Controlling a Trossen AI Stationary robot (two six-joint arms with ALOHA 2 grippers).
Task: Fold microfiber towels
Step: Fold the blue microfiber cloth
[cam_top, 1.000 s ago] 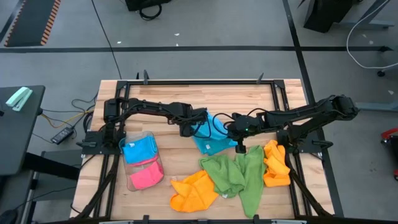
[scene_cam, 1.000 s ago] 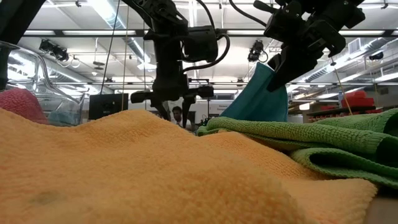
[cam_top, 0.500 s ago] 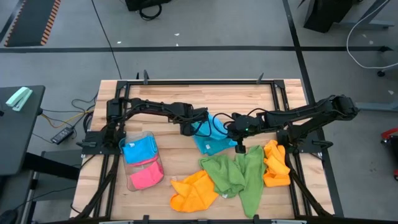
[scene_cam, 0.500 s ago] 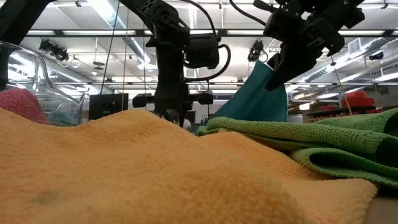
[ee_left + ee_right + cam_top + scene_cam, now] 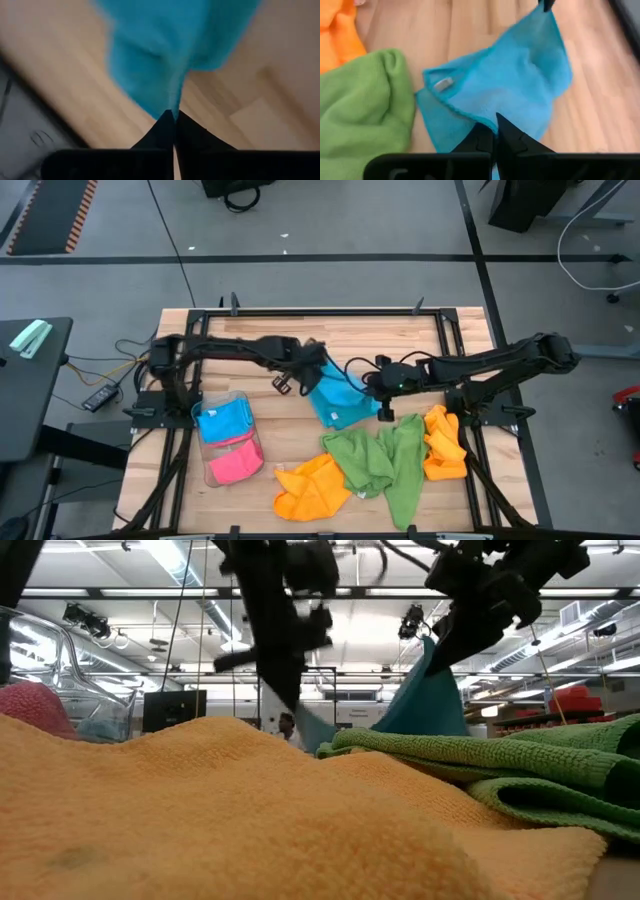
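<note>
Near the middle of the table (image 5: 300, 330), the blue towel (image 5: 337, 397) is held up between both arms, hanging loosely and sagging between the grippers. The left gripper (image 5: 312, 360) is pinched closed on the towel's left corner, and the right gripper (image 5: 385, 412) is clamped on its right corner; the wrist views show each pair of fingers tight together on blue cloth. The towel's lower part drapes down onto the wood. Toward the front edge lie a green towel (image 5: 380, 465) and two orange towels (image 5: 310, 490) (image 5: 443, 442). Near the left edge, a tray (image 5: 238, 402) holds a folded blue towel (image 5: 222, 422) and a pink towel (image 5: 236, 465).
</note>
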